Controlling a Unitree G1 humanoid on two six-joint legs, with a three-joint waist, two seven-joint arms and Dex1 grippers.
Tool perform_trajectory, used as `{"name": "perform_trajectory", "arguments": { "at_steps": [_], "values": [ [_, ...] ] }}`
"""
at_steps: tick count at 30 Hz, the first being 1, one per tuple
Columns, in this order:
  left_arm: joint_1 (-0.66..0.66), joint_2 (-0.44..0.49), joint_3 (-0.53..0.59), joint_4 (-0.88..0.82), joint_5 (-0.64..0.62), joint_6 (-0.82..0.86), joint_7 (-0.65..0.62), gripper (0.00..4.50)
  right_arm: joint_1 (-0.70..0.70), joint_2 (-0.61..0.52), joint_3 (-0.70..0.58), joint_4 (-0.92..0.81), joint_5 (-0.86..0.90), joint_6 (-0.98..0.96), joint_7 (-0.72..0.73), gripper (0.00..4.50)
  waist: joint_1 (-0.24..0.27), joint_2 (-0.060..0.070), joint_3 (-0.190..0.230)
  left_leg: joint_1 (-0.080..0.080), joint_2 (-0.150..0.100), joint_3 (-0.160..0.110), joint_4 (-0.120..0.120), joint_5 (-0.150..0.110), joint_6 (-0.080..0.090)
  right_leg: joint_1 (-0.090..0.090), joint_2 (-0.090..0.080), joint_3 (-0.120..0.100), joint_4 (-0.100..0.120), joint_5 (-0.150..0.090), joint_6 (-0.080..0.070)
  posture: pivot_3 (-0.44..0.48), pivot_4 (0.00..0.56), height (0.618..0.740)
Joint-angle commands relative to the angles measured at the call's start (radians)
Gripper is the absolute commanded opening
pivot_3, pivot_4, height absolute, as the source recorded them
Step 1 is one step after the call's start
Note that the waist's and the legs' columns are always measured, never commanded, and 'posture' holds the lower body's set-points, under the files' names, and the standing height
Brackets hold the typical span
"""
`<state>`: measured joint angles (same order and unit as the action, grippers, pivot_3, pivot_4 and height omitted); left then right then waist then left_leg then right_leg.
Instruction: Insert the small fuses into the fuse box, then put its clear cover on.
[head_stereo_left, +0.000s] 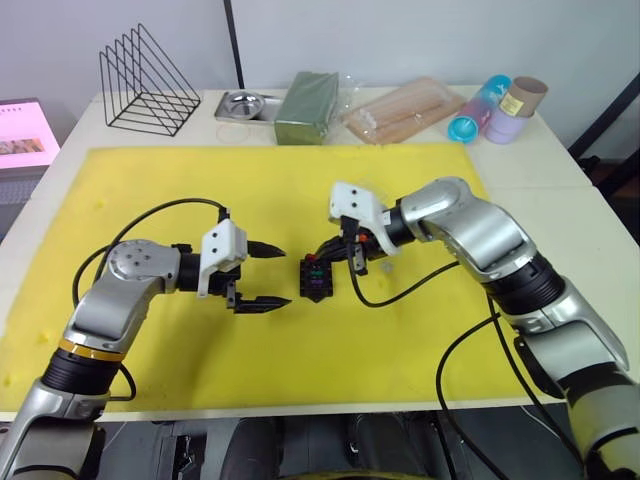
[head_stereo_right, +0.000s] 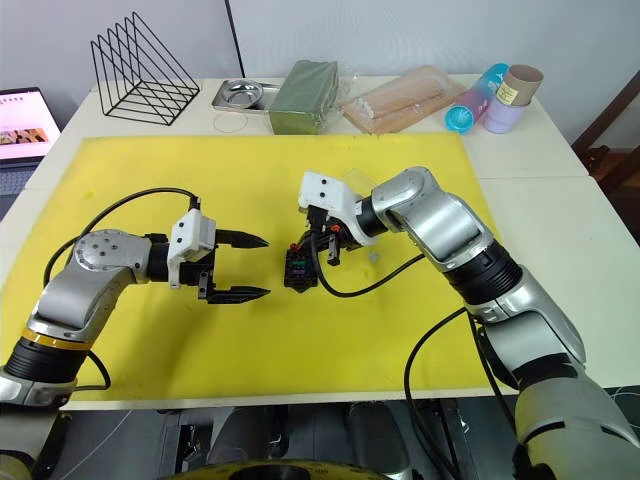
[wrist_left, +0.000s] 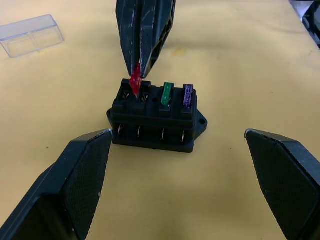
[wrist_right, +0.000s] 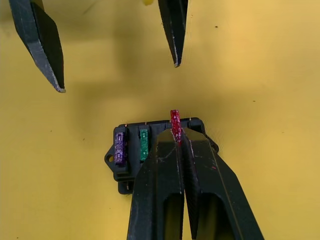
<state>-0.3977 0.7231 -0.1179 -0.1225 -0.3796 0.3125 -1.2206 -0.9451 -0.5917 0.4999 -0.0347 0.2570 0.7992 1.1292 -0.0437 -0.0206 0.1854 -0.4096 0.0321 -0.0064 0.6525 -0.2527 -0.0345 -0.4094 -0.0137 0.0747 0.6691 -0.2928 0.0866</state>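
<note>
- Left eye view: the fuse box (head_stereo_left: 317, 277) sits near the middle of the yellow mat (head_stereo_left: 150, 180), well away from every mat edge. The right gripper (head_stereo_left: 335, 262) comes at it from the far right; the left gripper (head_stereo_left: 268, 276) lies just to its left with fingers spread wide, apart from the box — bare mat lies all round it.
- Right eye view: a wire rack (head_stereo_right: 140, 68), a metal tray (head_stereo_right: 244, 95), a green block (head_stereo_right: 304, 95) and a bag of sticks (head_stereo_right: 405, 99) line the far table edge, well clear of both arms.
- Left wrist view: the right gripper's fingers are pressed together on the red fuse (wrist_left: 135, 83), its lower end at a slot at one end of the box. The green fuse (wrist_left: 167, 93) and purple fuse (wrist_left: 187, 95) stand seated in neighbouring slots. The clear cover (wrist_left: 31, 35) lies on the mat, well apart.
- Right wrist view: the red fuse sticks out past the pinching fingertips over the box's top; the left gripper's two spread tips hang beyond, with open mat between them.
</note>
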Motion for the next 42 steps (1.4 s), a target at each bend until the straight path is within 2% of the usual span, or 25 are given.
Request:
{"name": "perform_trajectory", "arguments": {
  "at_steps": [1,19,34,42],
  "values": [
    [0.007,-0.001,0.005,-0.034,0.0,-0.013,0.003,4.5,0.013,0.004,-0.016,-0.021,-0.006,-0.014,0.01,0.11,0.0,0.0,0.0,0.0,0.0,0.0,0.0,0.0,0.0,0.0,0.0,0.0,0.0,0.0,0.0,0.0,0.15,0.74],
    [0.016,0.004,0.005,-0.053,-0.006,0.002,0.006,4.5,0.007,0.012,-0.044,0.006,-0.034,-0.045,0.027,0.11,0.0,0.0,0.0,0.0,0.0,0.0,0.0,0.0,0.0,0.0,0.0,0.0,0.0,0.0,0.0,0.0,0.15,0.74],
    [0.017,0.0,0.006,-0.053,-0.007,0.004,0.014,4.5,0.034,0.032,-0.015,0.06,-0.069,-0.079,0.023,0.11,-0.001,0.0,0.0,0.0,0.0,0.0,0.0,0.0,0.0,0.0,0.0,0.0,0.001,0.0,0.0,0.0,0.15,0.74],
    [0.015,0.002,0.008,-0.055,-0.009,0.007,0.019,4.5,0.051,0.019,0.024,0.065,-0.107,-0.116,0.076,0.11,-0.001,0.0,0.0,0.001,0.0,0.0,0.0,0.0,0.0,0.0,0.0,0.0,0.001,0.0,0.0,0.0,0.15,0.74]
  ]
}}
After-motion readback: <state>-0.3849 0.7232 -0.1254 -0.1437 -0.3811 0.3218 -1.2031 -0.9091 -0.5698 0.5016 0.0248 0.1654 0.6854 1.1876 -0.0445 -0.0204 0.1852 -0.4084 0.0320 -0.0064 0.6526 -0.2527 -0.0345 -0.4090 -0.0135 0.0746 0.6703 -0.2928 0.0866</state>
